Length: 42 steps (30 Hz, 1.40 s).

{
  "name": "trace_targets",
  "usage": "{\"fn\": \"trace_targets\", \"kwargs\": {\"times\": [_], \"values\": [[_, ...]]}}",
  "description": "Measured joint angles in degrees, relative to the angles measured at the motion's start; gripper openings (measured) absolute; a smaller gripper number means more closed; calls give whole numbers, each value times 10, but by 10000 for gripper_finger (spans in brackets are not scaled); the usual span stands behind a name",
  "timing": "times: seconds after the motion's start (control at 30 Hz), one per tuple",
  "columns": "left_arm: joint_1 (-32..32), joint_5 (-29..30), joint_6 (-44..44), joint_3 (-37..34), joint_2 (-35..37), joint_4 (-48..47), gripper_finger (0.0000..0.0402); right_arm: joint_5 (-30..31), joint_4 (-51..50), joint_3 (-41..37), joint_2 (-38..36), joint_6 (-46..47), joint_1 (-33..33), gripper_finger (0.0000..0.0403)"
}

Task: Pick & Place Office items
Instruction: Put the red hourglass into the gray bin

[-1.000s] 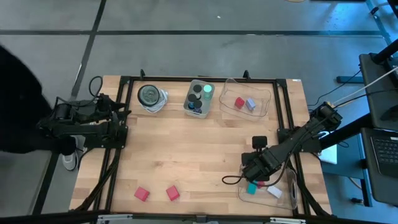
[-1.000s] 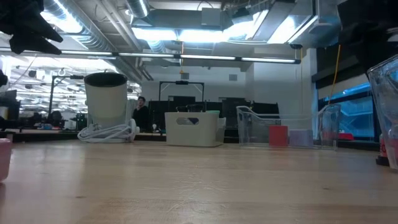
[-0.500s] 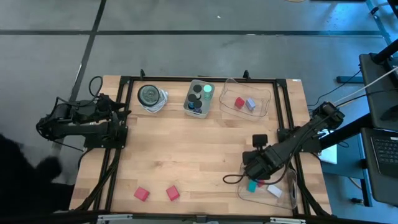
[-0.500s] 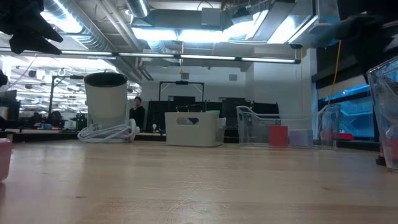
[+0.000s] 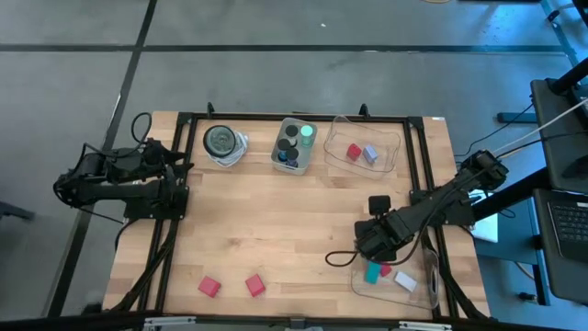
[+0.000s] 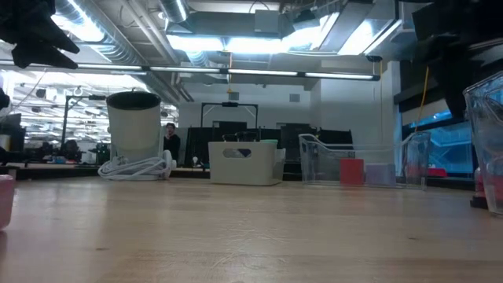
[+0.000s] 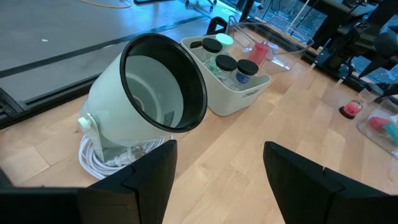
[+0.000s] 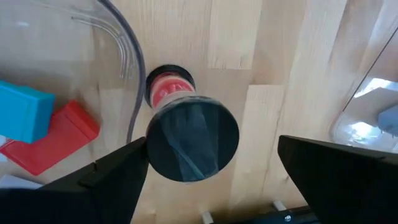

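Observation:
My right gripper (image 5: 366, 246) hangs open, pointing down, over a short cylinder (image 8: 191, 138) with a dark cap and a red base. The cylinder stands on the table just outside the near right clear tray (image 5: 418, 292); the fingers stand on either side of it without touching. It also shows in the left wrist view (image 7: 351, 109). The tray holds teal (image 8: 25, 112), red (image 8: 53, 140) and white (image 5: 405, 281) blocks. Two red blocks (image 5: 209, 287) (image 5: 254, 285) lie near the front left. My left gripper (image 7: 217, 186) is open and empty at the table's left edge.
A white bin (image 5: 294, 145) with dark cylinders and one green one stands at the far middle. A deep, pale lamp-like cup with a coiled white cord (image 5: 221, 142) at its base is left of it. A far clear tray (image 5: 386, 158) holds a red and a lavender block. A black cable (image 5: 342, 260) lies near my right gripper.
My right gripper has shifted a little toward the table's far edge, away from the near right tray. A person in the room behind has walked a little to the left.

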<state>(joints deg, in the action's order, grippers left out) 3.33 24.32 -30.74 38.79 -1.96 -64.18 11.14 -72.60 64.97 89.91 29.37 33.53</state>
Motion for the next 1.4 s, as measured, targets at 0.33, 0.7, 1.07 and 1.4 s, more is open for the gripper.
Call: {"fn": "trace_targets", "kwargs": {"times": [0.33, 0.7, 1.07, 1.4], "values": [[0, 0, 0, 0, 0, 0, 237, -1, 15, 0, 0, -20, -10, 305], [0, 0, 0, 0, 0, 0, 237, -15, 37, 0, 0, -23, -26, 261], [0, 0, 0, 0, 0, 0, 237, -30, 48, 0, 0, -13, -33, 265], [0, 0, 0, 0, 0, 0, 237, -30, 53, 0, 0, -13, -33, 214]]}}
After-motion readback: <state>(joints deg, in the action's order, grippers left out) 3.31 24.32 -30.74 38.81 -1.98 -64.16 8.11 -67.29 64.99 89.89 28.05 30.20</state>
